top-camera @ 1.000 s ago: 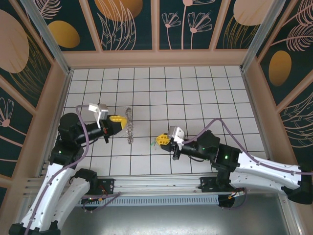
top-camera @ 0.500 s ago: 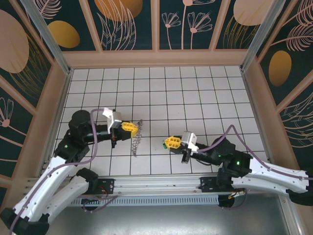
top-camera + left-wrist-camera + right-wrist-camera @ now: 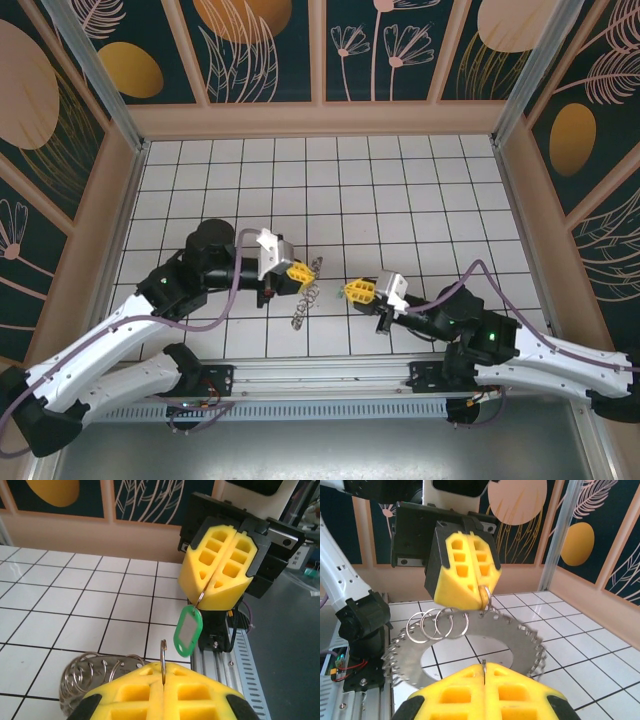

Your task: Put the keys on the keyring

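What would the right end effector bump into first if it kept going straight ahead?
Probably the keyring hanging from the left end effector, which faces the right end effector; depth is unclear.

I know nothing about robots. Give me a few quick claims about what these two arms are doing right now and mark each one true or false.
1. The green key tag hangs below the right pincer. True.
2. The left pincer is wide open. False: it is shut on the keyring, pinching a thin wire loop at its edge.
3. The two pincers touch each other. False: there is a gap between them.
4. Several small wire rings hang on the keyring. True.
5. The green key tag lies flat on the tiled floor. False: it dangles from the right pincer.
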